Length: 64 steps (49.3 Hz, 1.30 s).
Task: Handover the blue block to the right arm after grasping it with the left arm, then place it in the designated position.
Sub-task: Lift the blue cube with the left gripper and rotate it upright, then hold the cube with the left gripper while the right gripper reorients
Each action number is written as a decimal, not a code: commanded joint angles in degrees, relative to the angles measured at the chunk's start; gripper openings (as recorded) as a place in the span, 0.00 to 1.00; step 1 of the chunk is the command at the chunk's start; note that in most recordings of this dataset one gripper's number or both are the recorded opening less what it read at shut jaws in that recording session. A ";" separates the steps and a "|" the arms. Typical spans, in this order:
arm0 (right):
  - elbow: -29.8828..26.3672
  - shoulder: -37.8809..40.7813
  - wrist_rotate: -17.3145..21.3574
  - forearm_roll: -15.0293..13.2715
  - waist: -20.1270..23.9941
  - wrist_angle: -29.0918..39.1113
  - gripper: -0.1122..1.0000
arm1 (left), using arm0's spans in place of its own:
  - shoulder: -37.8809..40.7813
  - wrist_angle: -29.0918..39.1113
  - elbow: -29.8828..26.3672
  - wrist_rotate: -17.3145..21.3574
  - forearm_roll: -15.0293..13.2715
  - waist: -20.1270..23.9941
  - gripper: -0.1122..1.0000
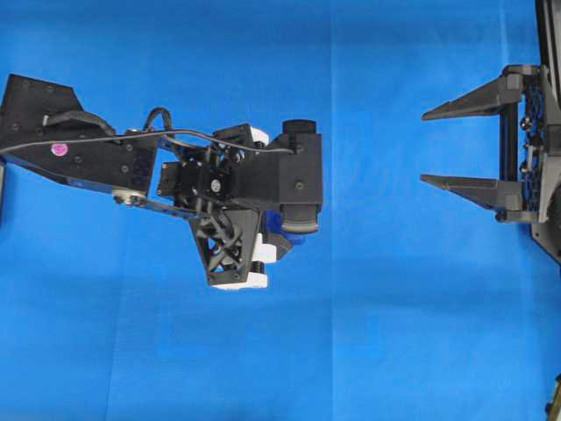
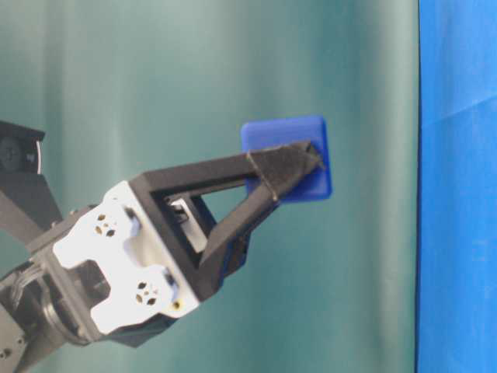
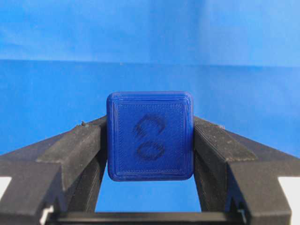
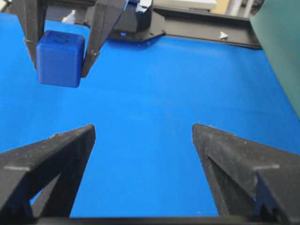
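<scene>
The blue block [image 3: 150, 140] is a dark navy cube with a faint mark on the face toward the camera. My left gripper [image 3: 150, 127] is shut on it, with a black finger pressed against each side. At table level the block [image 2: 283, 134] is lifted off the cloth at the fingertips [image 2: 299, 162]. From overhead, the left arm [image 1: 237, 184] hides the block. My right gripper [image 1: 424, 147] stands open at the right edge and holds nothing. In the right wrist view the block [image 4: 60, 58] hangs at upper left, beyond the spread right gripper [image 4: 143, 129].
A bright blue cloth [image 1: 386, 333] covers the table. A teal-green backdrop [image 2: 194, 70] stands behind it and shows at the right of the right wrist view. A black frame [image 4: 206, 30] runs along the cloth's far edge.
</scene>
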 commanded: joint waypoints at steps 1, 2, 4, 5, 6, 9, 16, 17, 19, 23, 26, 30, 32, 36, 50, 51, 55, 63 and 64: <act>-0.88 0.26 0.09 0.26 -0.18 -0.18 0.97 | -2.81 -1.67 0.00 -0.09 0.09 0.18 0.51; -0.88 0.26 0.09 0.26 -0.18 -0.18 0.97 | -3.16 -2.46 0.35 0.00 0.18 0.18 0.51; -0.88 0.26 0.09 0.26 -0.18 -0.18 0.97 | -3.69 -3.52 1.23 0.00 0.26 0.26 0.51; -0.88 0.26 0.09 0.26 -0.18 -0.26 0.97 | -3.96 -4.22 1.67 0.00 0.26 0.26 0.51; -0.88 0.26 0.00 0.26 -0.18 -0.18 0.97 | -4.31 -4.92 2.11 0.00 0.35 0.35 0.51; -0.88 0.26 0.09 0.26 -0.18 -0.26 0.97 | -5.36 -7.38 3.69 0.00 0.35 0.53 0.51; -0.88 0.26 0.09 0.26 -0.18 -0.26 0.97 | -8.26 -15.21 8.53 0.09 0.35 1.14 0.51; -0.88 0.26 0.09 0.26 -0.18 -0.26 0.97 | -8.79 -16.52 9.49 0.18 0.44 1.23 0.51; -0.88 0.26 0.00 0.26 -0.18 -0.26 0.97 | -9.76 -19.34 11.25 0.26 0.35 1.49 0.51; -0.88 0.26 0.00 0.26 -0.18 -0.26 0.97 | -12.13 -25.31 14.94 0.26 0.35 2.11 0.51; -0.88 0.26 0.00 0.26 -0.18 -0.44 0.97 | -13.80 -30.23 17.75 0.26 0.35 2.55 0.51; -0.88 0.26 0.00 0.26 -0.18 -0.53 0.97 | -15.73 -37.09 21.36 0.44 0.35 2.99 0.51; -0.97 0.26 0.00 0.26 -0.18 -0.44 0.97 | -16.52 -40.43 23.03 0.62 0.44 3.08 0.51; -0.88 0.26 0.00 0.26 -0.18 -0.53 0.97 | -17.93 -46.85 26.46 2.20 0.35 3.08 0.51; -1.05 0.26 0.00 0.26 -0.18 -0.53 0.97 | -18.63 -57.04 31.38 5.01 -0.18 3.08 0.51; -1.05 0.26 0.00 0.26 -0.18 -0.53 0.97 | -18.63 -57.04 31.38 5.01 -0.18 3.16 0.51; -1.05 0.18 0.00 0.26 -0.18 -0.62 0.97 | -18.46 -57.04 31.46 5.01 -0.18 3.16 0.51; -1.05 0.26 0.00 0.26 -0.18 -0.62 0.97 | -18.37 -57.04 31.46 5.01 -0.26 3.08 0.51; -1.05 0.26 0.00 0.26 -0.18 -0.62 0.97 | -18.37 -57.04 31.46 5.01 -0.18 3.08 0.51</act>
